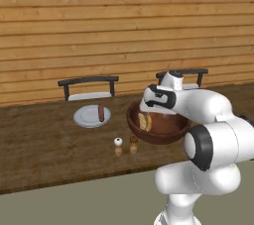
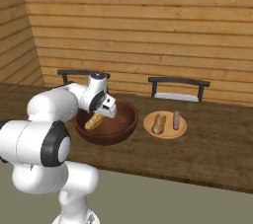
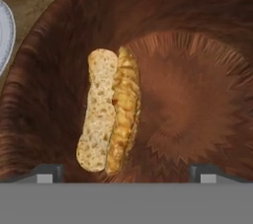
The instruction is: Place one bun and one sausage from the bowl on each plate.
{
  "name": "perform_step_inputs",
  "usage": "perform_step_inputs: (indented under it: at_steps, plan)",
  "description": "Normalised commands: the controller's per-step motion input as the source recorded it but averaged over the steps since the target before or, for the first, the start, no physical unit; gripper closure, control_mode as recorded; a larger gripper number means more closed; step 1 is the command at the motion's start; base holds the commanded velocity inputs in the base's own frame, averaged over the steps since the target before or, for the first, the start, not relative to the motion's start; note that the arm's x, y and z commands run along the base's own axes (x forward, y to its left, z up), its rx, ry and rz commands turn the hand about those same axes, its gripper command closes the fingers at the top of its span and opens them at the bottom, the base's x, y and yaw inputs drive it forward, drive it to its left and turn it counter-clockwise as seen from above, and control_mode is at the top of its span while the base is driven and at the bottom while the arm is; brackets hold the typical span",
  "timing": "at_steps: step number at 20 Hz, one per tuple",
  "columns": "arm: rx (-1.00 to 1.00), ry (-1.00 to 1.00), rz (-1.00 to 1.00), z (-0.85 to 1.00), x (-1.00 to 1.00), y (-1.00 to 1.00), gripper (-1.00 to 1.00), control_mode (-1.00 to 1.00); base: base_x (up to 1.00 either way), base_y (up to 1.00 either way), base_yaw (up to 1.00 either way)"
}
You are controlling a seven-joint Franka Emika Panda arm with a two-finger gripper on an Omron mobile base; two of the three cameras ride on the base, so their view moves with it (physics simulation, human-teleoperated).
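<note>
Hovering over the dark wooden bowl (image 3: 207, 45), the gripper (image 3: 126, 173) points down into it with its two finger tips (image 3: 47, 172) spread wide apart and nothing between them. Directly beneath, a bun (image 3: 108, 112) lies on the bowl's inner slope — split lengthwise, with a pale crumb half and a golden crust half side by side. In the left base view the same bun (image 1: 145, 121) leans against the inside wall of the bowl (image 1: 171, 132), and in the right base view the bun (image 2: 94, 121) rests near the bowl's (image 2: 123, 119) left side, just under the hand.

On the long wooden table (image 1: 44, 144), a pale plate (image 1: 88, 117) sits well to the left of the bowl with one sausage (image 1: 101, 112) lying on it. On the other side, the right base view shows a second plate (image 2: 165, 130) near the bowl, looking tan in this view, carrying a bun (image 2: 158, 124) and a sausage (image 2: 176, 119) side by side — slightly apart, as far as the small picture lets me judge.

Two small shakers stand just in front of the bowl: a white-topped one (image 1: 118, 146) and a brown one (image 1: 133, 144). Two dark-framed chairs (image 1: 89, 87) stand behind the table against the plank wall (image 1: 124, 26).
</note>
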Motion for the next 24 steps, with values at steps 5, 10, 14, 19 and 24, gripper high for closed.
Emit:
perform_step_inputs:
  at_steps: [5, 10, 14, 19, 24]
  plan:
    - [0.00, 0.01, 0.00, -0.31, 0.01, 0.00, -1.00, -1.00, 0.00, 0.00, 0.00]
    - [0.00, 0.00, 0.00, -0.27, 0.12, 0.00, -1.00, -1.00, 0.00, 0.00, 0.00]
    - [0.01, 0.00, 0.00, -0.19, 0.20, 0.00, -1.00, -1.00, 0.00, 0.00, 0.00]
    - [0.01, 0.00, 0.00, 0.00, 0.36, 0.03, -1.00, -1.00, 0.00, 0.00, 0.00]
    - [0.01, 0.03, 0.00, -0.21, 0.18, 0.00, -1.00, -1.00, 0.00, 0.00, 0.00]
